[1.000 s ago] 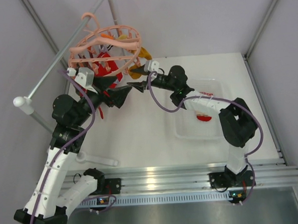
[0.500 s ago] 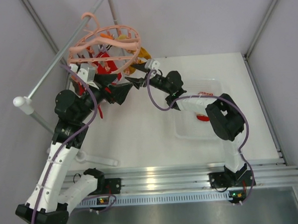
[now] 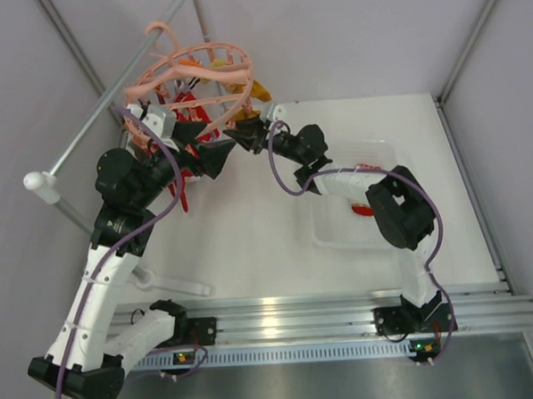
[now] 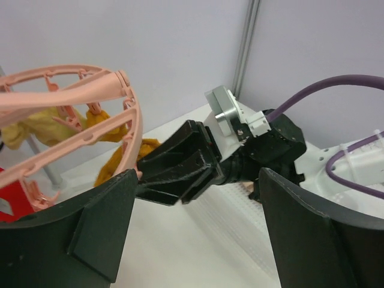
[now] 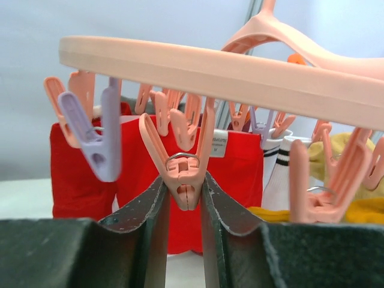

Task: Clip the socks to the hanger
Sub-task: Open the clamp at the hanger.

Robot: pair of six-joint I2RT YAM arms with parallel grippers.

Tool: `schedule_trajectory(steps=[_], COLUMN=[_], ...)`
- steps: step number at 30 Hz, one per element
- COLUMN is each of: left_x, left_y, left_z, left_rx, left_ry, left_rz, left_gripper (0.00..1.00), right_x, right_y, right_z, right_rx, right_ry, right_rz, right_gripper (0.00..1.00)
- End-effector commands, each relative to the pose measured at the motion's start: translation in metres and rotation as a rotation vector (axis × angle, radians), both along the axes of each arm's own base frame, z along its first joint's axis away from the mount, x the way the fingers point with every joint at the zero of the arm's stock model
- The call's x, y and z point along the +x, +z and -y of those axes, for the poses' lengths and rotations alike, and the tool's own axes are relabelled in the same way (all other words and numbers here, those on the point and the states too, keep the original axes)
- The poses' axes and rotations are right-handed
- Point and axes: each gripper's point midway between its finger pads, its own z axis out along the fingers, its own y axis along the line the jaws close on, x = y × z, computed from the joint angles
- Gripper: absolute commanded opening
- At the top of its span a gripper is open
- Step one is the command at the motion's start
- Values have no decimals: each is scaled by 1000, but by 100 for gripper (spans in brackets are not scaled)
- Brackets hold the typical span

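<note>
- Black matte right gripper (image 5: 185, 191) closed against both sides of one salmon-pink clip peg (image 5: 183, 174), at its narrow lower end; whether squeezing it open, cannot tell.
- Left gripper (image 4: 198, 240) spread wide, holding nothing, facing the right one from eight o'clock in the top view.
- At ten o'clock of the held peg, a lilac peg (image 5: 99, 141); at twelve, the hanger (image 5: 210, 72), a smooth rigid plastic hoop.
- Behind, soft red socks (image 5: 237, 174) hanging flat; mustard sock (image 5: 354, 210) at four o'clock.
- Likely step: readying a peg for another sock, none at it yet.
- Next calls for fetching the limp red sock (image 3: 364, 210) from the clear tray (image 3: 380, 153) at three o'clock, feeding its cuff in.
</note>
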Motion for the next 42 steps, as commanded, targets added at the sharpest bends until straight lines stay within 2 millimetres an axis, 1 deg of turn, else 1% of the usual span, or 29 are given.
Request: schedule_trajectory(steps=[1, 2, 3, 4, 5, 6, 7, 8, 9, 10, 11, 12, 13, 14, 15, 16, 17, 19, 20, 22, 23, 27, 30, 33, 39, 42], left_x=[8, 9, 1, 4, 1, -3, -1, 1, -2, -2, -2, -3, -3, 0, 2, 6, 11, 21, 23, 29, 34, 39, 42, 51, 62, 68], left_y=[19, 15, 11, 1, -3, -13, -13, -14, -24, -27, -35, -37, -41, -45, -46, -44, -44, -40, -36, -38, -36, -32, -37, -47, -53, -53], left_z=[-8, -9, -6, -6, -7, -9, -13, -15, -17, -17, -15, -14, -14, -12, -12, -10, -9, -5, -3, 1, 4, 16, 22, 27, 40, 44], left_rx=[166, 230, 316, 473, 552, 637, 758, 814, 879, 999, 1052, 1088, 1146, 1173, 1205, 1245, 1261, 1285, 1291, 1322, 1329, 1325, 1325, 1344, 1346, 1340], left_ry=[42, 37, -12, -40, -65, -97, -91, -93, -124, -163, -204, -226, -256, -281, -289, -293, -291, -284, -282, -289, -272, -251, -273, -295, -278, -261], left_rz=[147, 156, 160, 245, 288, 304, 420, 464, 476, 596, 626, 660, 714, 738, 768, 833, 849, 911, 937, 988, 1018, 1136, 1160, 1171, 1181, 1175], left_gripper=[87, 87, 86, 86, 85, 83, 82, 81, 77, 76, 75, 74, 73, 73, 72, 72, 71, 70, 70, 70, 69, 69, 69, 69, 70, 70], right_x=[-24, -25, -25, -27, -28, -27, -28, -27, -26, -25, -24, -23, -23, -22, -21, -21, -19, -18, -17, -16, -15, -16, -17, -20, -20, -20], right_y=[46, 46, 44, 49, 50, 52, 51, 51, 52, 52, 51, 52, 59, 55, 56, 61, 56, 59, 54, 56, 54, 54, 56, 56, 56, 57], right_z=[15, 18, 20, 25, 28, 30, 33, 34, 35, 37, 37, 38, 40, 40, 42, 46, 47, 52, 54, 58, 59, 64, 66, 64, 63, 62], right_rx=[60, 51, 23, 14, 3, -11, -39, -54, -73, -97, -114, -134, -135, -162, -181, -190, -223, -250, -284, -310, -336, -380, -398, -413, -432, -440], right_ry=[36, 38, 22, 15, 10, -6, -14, -27, -40, -54, -59, -72, -88, -93, -110, -130, -145, -173, -187, -219, -234, -274, -293, -302, -318, -332], right_rz=[87, 83, 111, 122, 125, 150, 138, 140, 154, 137, 132, 150, 158, 143, 170, 179, 186, 204, 213, 227, 235, 260, 271, 282, 306, 323], right_gripper=[17, 15, 10, 8, 6, 4, 0, 0, 0, 0, 0, 0, 0, 0, 0, 0, 0, 0, 0, 0, 0, 0, 0, 0, 0, 0])
